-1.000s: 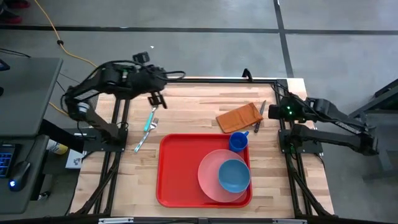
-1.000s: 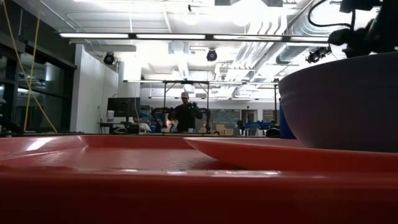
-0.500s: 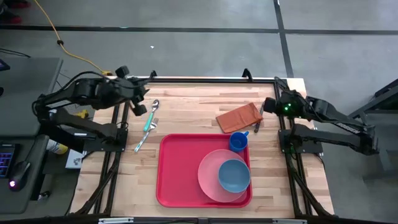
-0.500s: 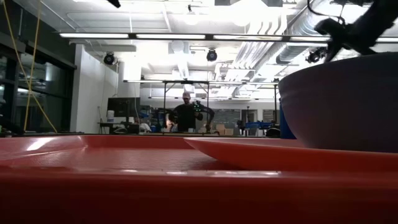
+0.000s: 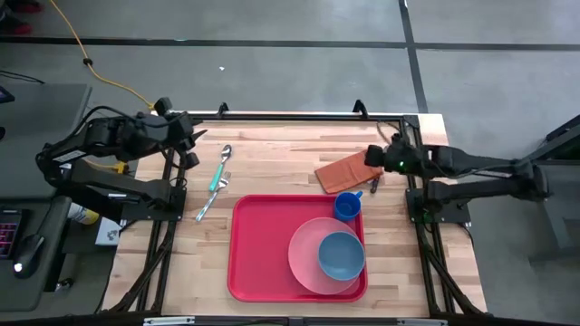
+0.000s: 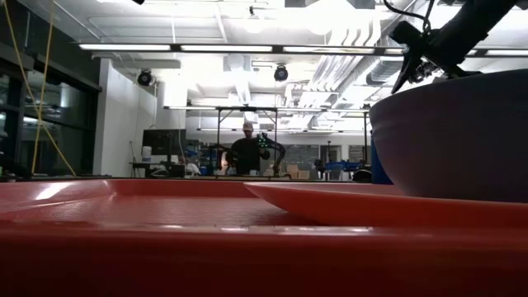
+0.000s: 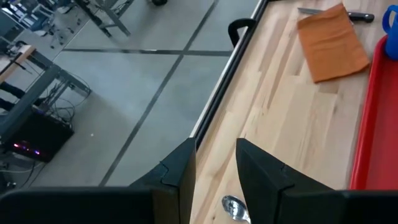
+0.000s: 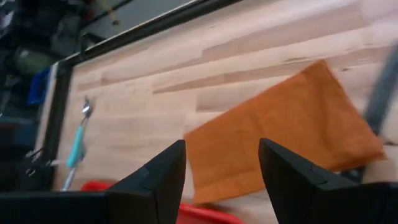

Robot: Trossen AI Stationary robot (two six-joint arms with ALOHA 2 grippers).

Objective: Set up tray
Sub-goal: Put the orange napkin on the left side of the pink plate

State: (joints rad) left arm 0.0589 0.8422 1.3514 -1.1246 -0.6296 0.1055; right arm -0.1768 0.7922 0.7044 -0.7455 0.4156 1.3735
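Red plastic tray, rectangular, rounded corners, low rim, lies on the table's near half. Right pincer gapes empty over the orange napkin. Left pincer, slightly parted and empty, at the table's left edge.

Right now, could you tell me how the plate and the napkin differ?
The plate is round and pink; the napkin is rectangular and orange-brown. The plate lies on the tray and carries a blue bowl; the napkin lies on the bare table beyond the tray, carrying nothing. Both lie flat.
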